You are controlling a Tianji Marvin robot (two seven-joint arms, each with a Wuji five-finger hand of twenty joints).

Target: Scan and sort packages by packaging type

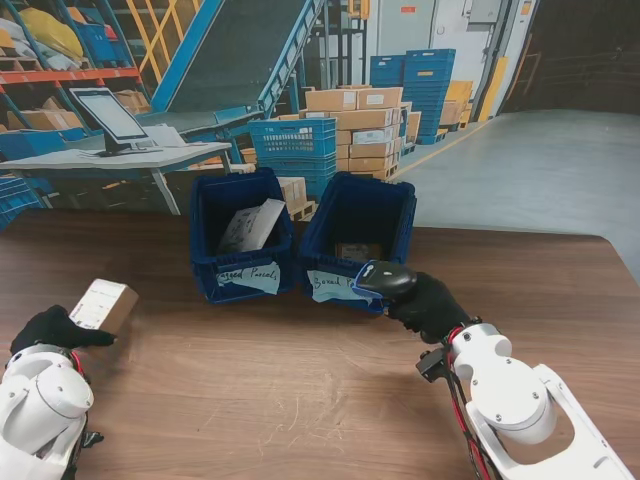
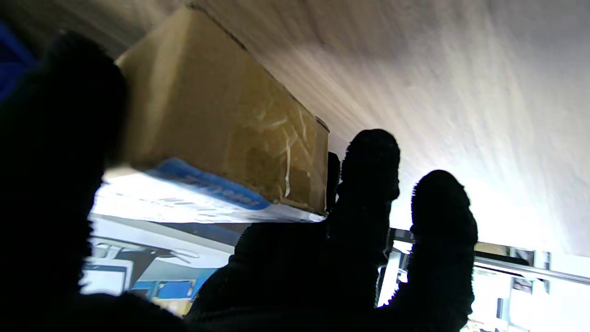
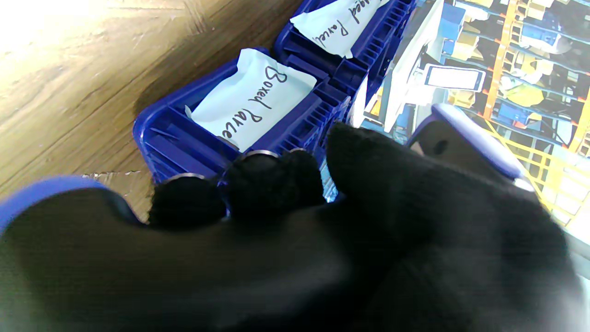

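On a dark wood-grain desk (image 1: 300,390) in a warehouse with a conveyor ramp (image 1: 235,45), stacked cartons (image 1: 365,125) and blue crates (image 1: 295,145) behind, two deep blue ribbed plastic bins sit side by side at centre, each with a handwritten paper label: the left bin (image 1: 240,235) holds a white bagged parcel (image 1: 252,225), the right bin (image 1: 357,240) reads "Boxed Parcels". At the left edge the black-gloved left hand (image 1: 55,328) is closed around a small rectangular cardboard box (image 1: 104,305) with a white label on top, tape glossy on its side. The right hand (image 1: 430,305) is wrapped around a dark blue-trimmed handheld scanner (image 1: 385,280), just beside the right bin's near wall.
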